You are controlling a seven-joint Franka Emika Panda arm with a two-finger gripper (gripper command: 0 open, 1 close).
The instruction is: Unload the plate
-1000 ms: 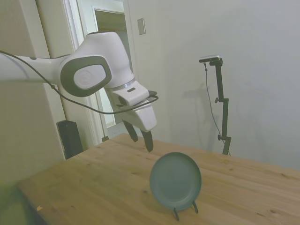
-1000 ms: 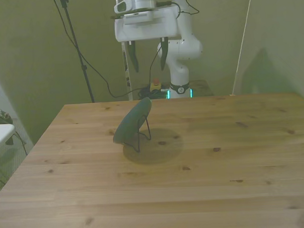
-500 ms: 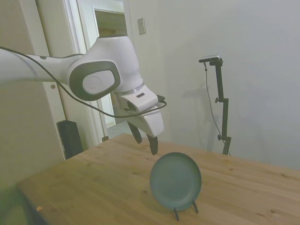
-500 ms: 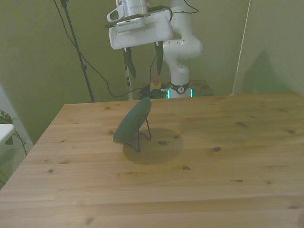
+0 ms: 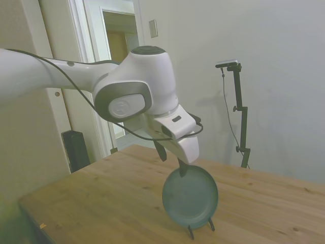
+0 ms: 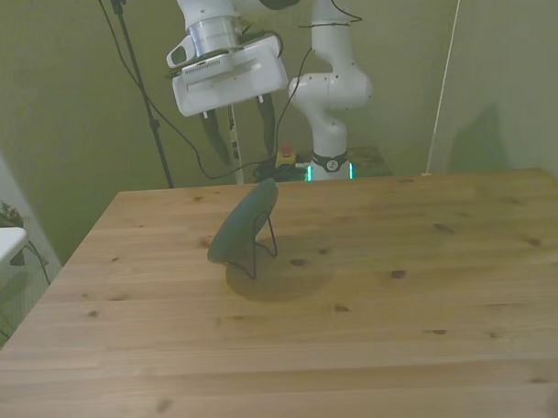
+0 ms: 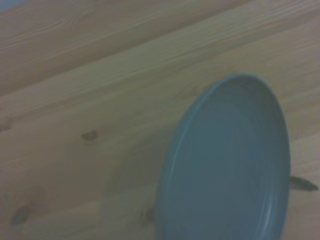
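Observation:
The teal grey-green plate [image 5: 190, 197] leans nearly upright in a thin black wire stand [image 5: 200, 230] on the wooden table [image 5: 101, 198]. In the front view the plate [image 6: 241, 226] is seen edge-on, its top tilted toward the front view's right. My gripper [image 6: 239, 136] hangs open just above and behind the plate's top rim, fingers pointing down and apart. In the side view the gripper [image 5: 171, 161] has one fingertip [image 5: 182, 171] right by the rim; I cannot tell whether it touches. The wrist view shows the plate's face [image 7: 230, 165] from close by.
A black floor stand with a cable [image 6: 142, 85] rises behind the table at the front view's left. A doorway [image 5: 117, 76] and a dark box [image 5: 76, 150] lie beyond the table's far side in the side view.
The arm has swung down and toward the plate, moving to the front view's left. The fingers now hang just over the plate's top rim, still open.

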